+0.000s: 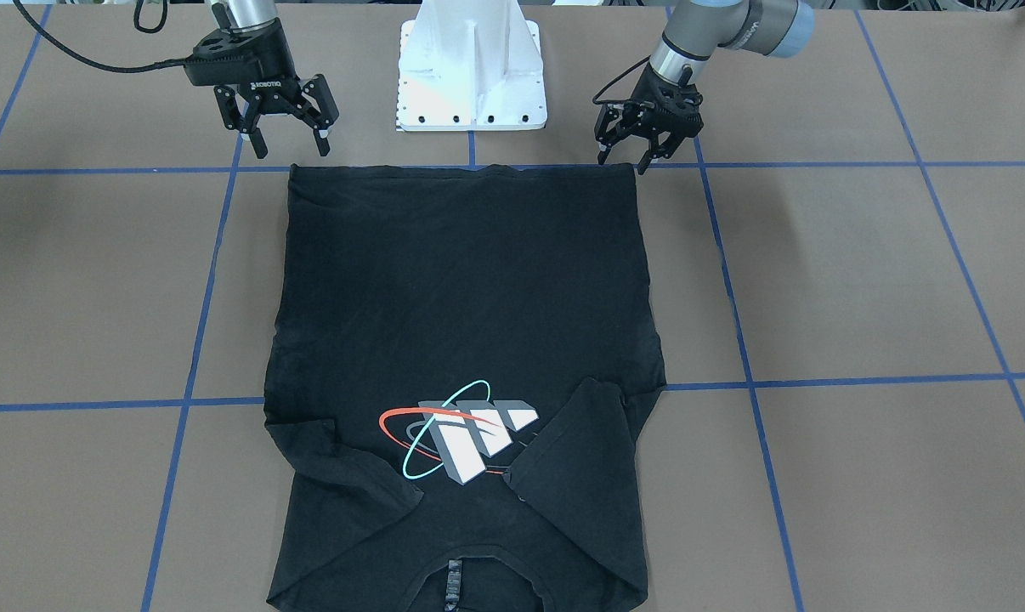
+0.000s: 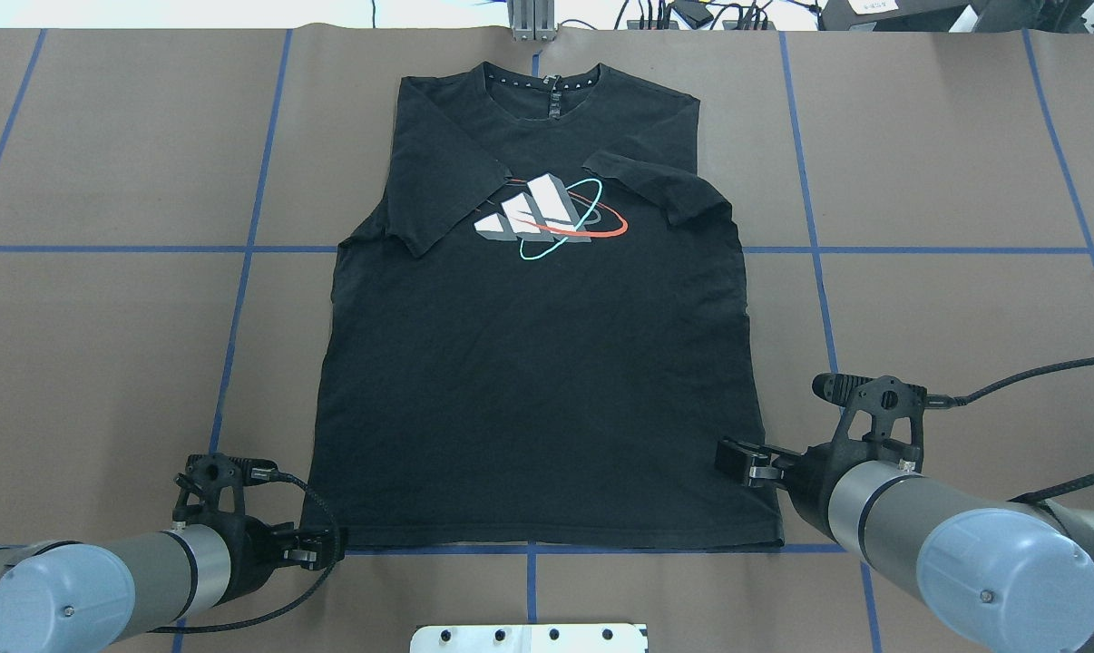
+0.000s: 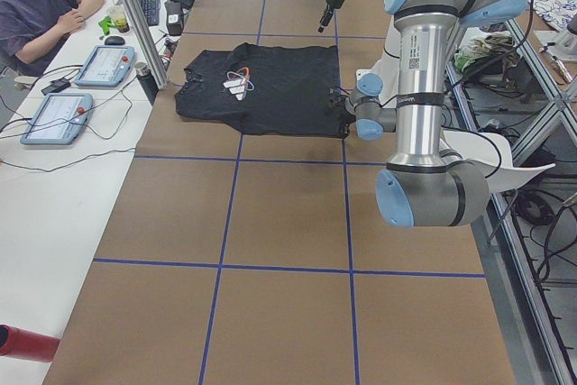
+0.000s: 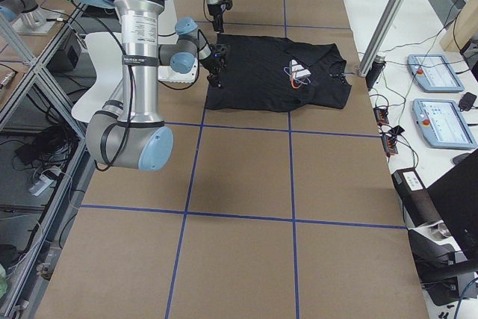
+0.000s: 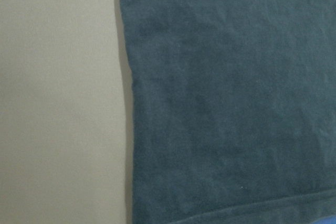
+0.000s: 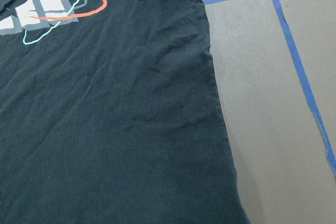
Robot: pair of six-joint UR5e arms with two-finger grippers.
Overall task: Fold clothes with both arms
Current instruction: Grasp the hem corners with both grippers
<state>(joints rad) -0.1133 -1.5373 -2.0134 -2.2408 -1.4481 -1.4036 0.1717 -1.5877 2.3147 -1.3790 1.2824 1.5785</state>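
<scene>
The black T-shirt (image 2: 538,363) lies flat on the surface (image 2: 919,299), logo up. In the overhead view its long axis runs from 6 to 12 o'clock, with the hem at 6. The left claw (image 1: 623,155), fingers apart, sits low at the 7 o'clock hem corner. The right claw (image 1: 291,143), also apart, hangs by the 5 o'clock corner.

table (image 1: 861,280): brown, blue-taped grid | side desk (image 3: 54,214): white, cluttered
</scene>
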